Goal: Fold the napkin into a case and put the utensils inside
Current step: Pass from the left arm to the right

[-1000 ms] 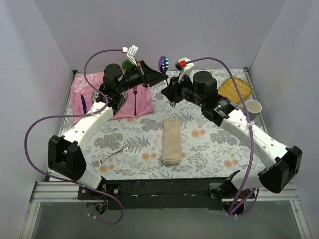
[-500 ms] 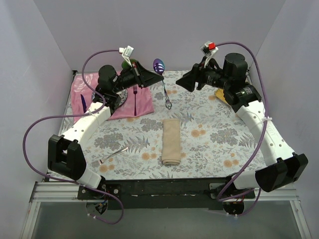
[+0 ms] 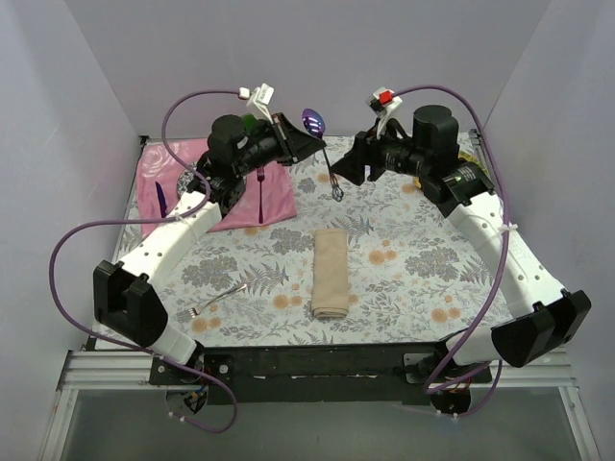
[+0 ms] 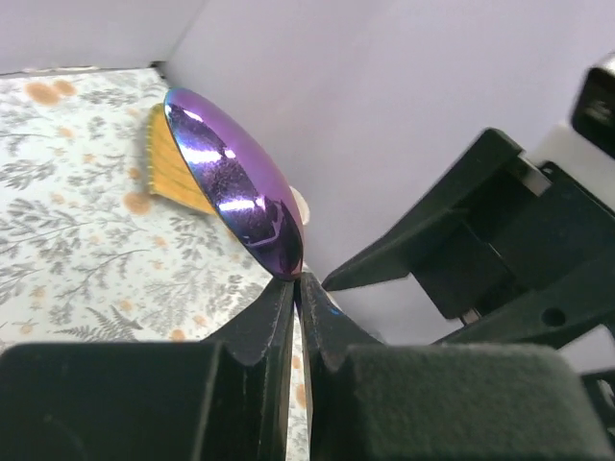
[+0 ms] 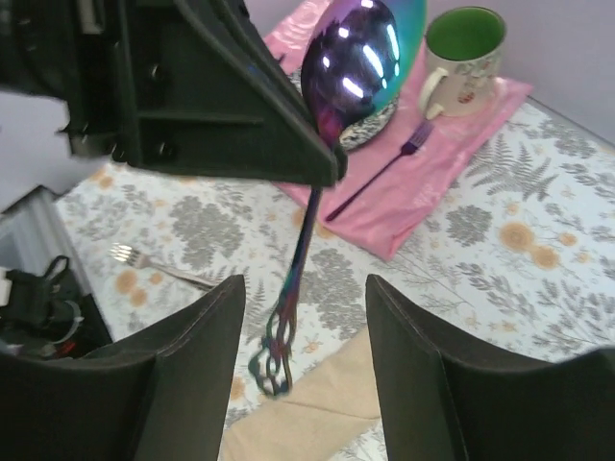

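My left gripper is shut on the neck of the spoon, just below its purple iridescent bowl. The handle hangs down above the table. My right gripper is open, and the handle's ornate end hangs between its fingers without touching either. The beige napkin lies folded as a narrow case in the middle of the table. The pale silver fork lies at the front left.
A pink mat at the back left carries a purple fork, a dark purple utensil and a green-lined mug. A yellow-orange object lies at the back right.
The right gripper opened, let go of the spoon handle, swung back to the right, then came in again around the handle. The left gripper kept the spoon and shifted slightly right.
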`<state>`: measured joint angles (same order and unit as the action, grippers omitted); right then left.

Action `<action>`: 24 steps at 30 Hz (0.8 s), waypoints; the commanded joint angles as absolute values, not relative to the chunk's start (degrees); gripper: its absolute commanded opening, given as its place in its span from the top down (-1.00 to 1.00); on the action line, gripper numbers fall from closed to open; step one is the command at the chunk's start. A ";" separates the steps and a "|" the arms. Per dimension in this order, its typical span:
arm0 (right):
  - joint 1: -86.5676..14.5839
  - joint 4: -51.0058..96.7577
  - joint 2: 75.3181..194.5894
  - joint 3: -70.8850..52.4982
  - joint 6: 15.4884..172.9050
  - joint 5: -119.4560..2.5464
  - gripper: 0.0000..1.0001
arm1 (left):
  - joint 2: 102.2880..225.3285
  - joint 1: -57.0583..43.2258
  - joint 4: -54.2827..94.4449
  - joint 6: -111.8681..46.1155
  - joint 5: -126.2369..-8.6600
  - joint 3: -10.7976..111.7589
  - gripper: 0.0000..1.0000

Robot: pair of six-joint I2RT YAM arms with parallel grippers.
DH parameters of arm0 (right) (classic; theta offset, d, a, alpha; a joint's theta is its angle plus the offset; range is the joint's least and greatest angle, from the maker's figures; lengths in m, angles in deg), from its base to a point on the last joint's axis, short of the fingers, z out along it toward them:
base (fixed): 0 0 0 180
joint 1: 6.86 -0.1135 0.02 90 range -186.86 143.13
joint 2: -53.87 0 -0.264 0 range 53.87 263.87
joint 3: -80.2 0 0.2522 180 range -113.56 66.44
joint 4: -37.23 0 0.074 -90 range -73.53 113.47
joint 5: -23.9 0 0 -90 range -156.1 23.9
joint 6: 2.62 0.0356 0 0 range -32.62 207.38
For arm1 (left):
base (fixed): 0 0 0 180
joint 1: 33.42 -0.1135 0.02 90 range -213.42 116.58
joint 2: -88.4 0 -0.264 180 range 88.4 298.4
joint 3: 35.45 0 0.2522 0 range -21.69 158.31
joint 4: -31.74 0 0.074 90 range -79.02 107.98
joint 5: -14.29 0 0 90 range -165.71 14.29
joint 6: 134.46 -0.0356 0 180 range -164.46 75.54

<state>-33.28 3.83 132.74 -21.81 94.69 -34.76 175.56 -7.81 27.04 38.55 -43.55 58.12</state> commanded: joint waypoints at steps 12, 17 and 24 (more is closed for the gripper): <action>-41.93 -0.26 136.05 -23.03 88.00 -59.24 -0.03 | 176.56 2.71 6.55 31.30 -72.89 64.89 1.00; -42.02 -0.61 135.44 -20.66 87.73 -56.96 0.01 | 176.38 2.71 6.55 33.32 -73.60 64.88 1.00; -43.86 -0.87 134.65 -17.67 85.45 -59.32 -0.08 | 177.70 2.71 4.97 35.52 -74.65 67.60 1.00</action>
<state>-42.63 -2.13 137.05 -18.81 88.14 -57.32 178.68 2.51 5.46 34.00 -72.84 64.02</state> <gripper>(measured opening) 0.556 0.042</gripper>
